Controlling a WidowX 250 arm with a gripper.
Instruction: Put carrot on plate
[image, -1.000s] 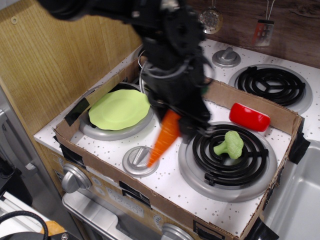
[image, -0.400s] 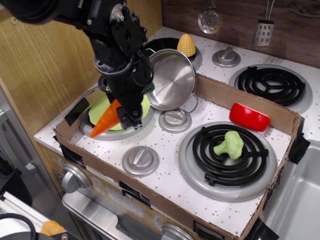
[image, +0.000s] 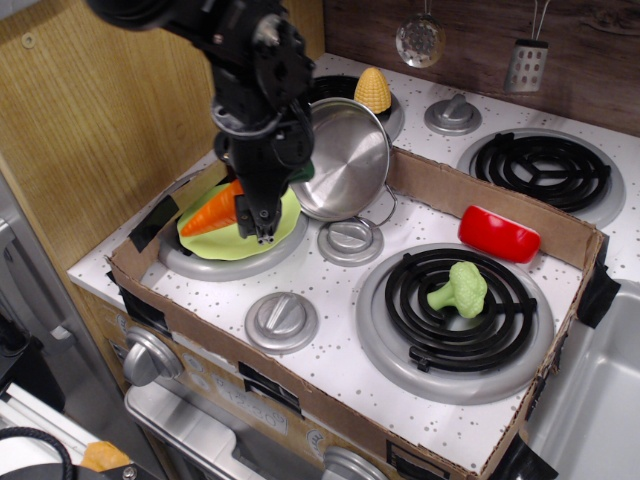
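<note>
Now the carrot (image: 212, 212) lies over the lime-green plate (image: 245, 240), which sits on the front-left burner of the toy stove (image: 330, 330). Its long axis runs roughly left to right across the plate, tilted a little: the pointed tip aims toward the left edge of the stove, low and slightly forward, while the thick end with the dark green stem rises to the right, up against the black arm. The tip reaches about to the plate's left rim.

The fingers (image: 258, 215) hang directly over the plate, pointing down, just beside the thick half of the carrot. Their black parts overlap the orange body, so whether they clamp the carrot or stand slack beside it cannot be told.

Right of the arm a shiny silver pan (image: 345, 160) leans tilted, its open face toward the camera. A yellow corn cob (image: 373, 90) stands behind it on the rear burner. A red oblong toy (image: 498, 233) rests against the cardboard wall (image: 560, 235), and a green broccoli (image: 458, 288) sits on the front-right coil burner (image: 455, 320), well apart from the plate.
</note>
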